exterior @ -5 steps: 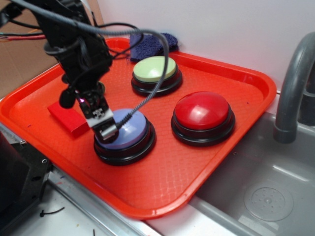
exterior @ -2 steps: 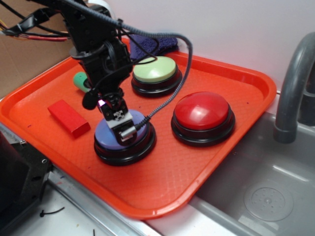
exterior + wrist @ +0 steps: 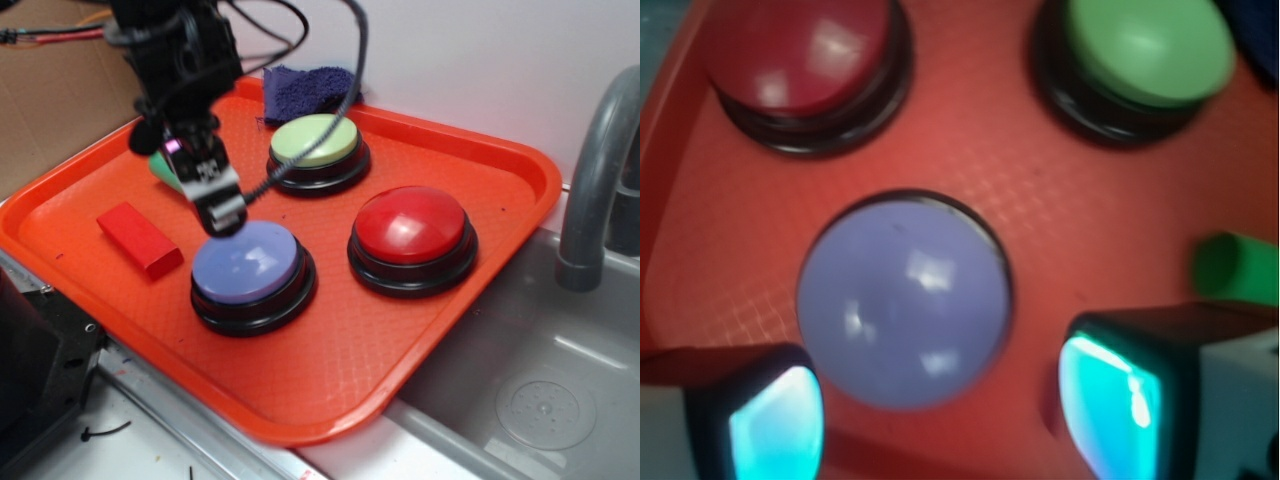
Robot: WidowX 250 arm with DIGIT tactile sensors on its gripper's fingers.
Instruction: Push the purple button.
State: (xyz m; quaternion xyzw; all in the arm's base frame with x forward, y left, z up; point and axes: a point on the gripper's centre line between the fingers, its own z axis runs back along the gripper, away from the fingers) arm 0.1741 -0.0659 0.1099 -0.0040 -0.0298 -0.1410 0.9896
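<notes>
Pincer (image 3: 226,215), fingers spread wide and empty, has lifted off the pale lavender dome button on a black round base (image 3: 250,268), which sits unmoved at the orange plastic tray's (image 3: 420,340) near-left, now hovering just behind it.

Bright buttons on an orange-red tray

The purple button (image 3: 247,264) has a pale blue-purple top and a black ring under it. At 11 o'clock from it, the red button (image 3: 411,226) is shiny dark red, and at 1 o'clock the green button (image 3: 314,140) is soft light green; both sit on black. The tray (image 3: 340,350) is orange-red with a tiny criss-cross pattern. The block (image 3: 139,239) is red, the cloth (image 3: 300,90) dark blue, the sink (image 3: 520,370) grey. The black fingers (image 3: 1110,390) glow turquoise.
</notes>
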